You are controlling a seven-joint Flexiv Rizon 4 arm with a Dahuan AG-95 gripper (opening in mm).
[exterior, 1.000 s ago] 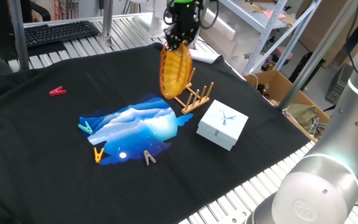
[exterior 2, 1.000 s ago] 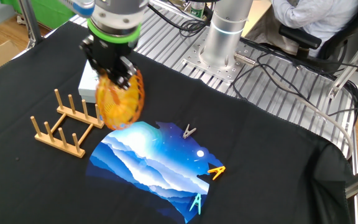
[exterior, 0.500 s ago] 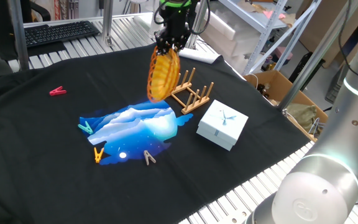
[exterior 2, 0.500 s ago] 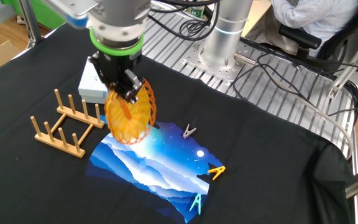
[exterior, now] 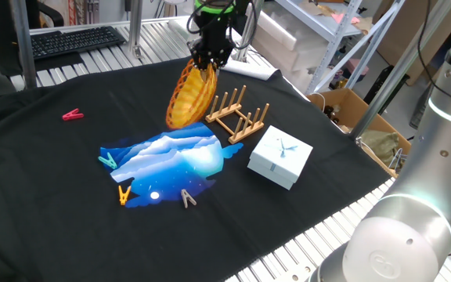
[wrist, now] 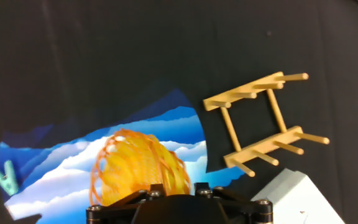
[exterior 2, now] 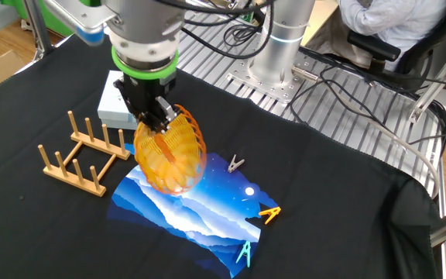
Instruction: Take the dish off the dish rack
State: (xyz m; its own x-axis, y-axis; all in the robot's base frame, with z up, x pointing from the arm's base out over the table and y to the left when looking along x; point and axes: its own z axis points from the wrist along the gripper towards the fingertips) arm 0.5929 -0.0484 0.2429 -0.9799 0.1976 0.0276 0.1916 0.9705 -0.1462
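Observation:
The dish [exterior: 189, 95] is a round orange-yellow woven plate. It hangs tilted in the air, clear of the dish rack, over the edge of a blue printed cloth [exterior: 171, 160]. My gripper [exterior: 207, 63] is shut on its upper rim. It also shows in the other fixed view [exterior 2: 173, 149] below my gripper [exterior 2: 156, 118], and in the hand view [wrist: 138, 168]. The dish rack [exterior: 239, 116], light wood with upright pegs, stands empty to the right of the dish; it also shows in the other fixed view [exterior 2: 80, 153] and the hand view [wrist: 263, 121].
A white square box [exterior: 280, 157] lies right of the rack. Coloured clothespins lie around the cloth: pink [exterior: 72, 114], teal [exterior: 107, 160], orange [exterior: 124, 193], tan [exterior: 187, 198]. A keyboard [exterior: 73, 39] sits at the back left. A cardboard box [exterior: 351, 110] stands off the table's right edge.
My gripper has carried the dish left and away from the rack, out over the blue cloth, and tilted it more. The rack has stayed in place.

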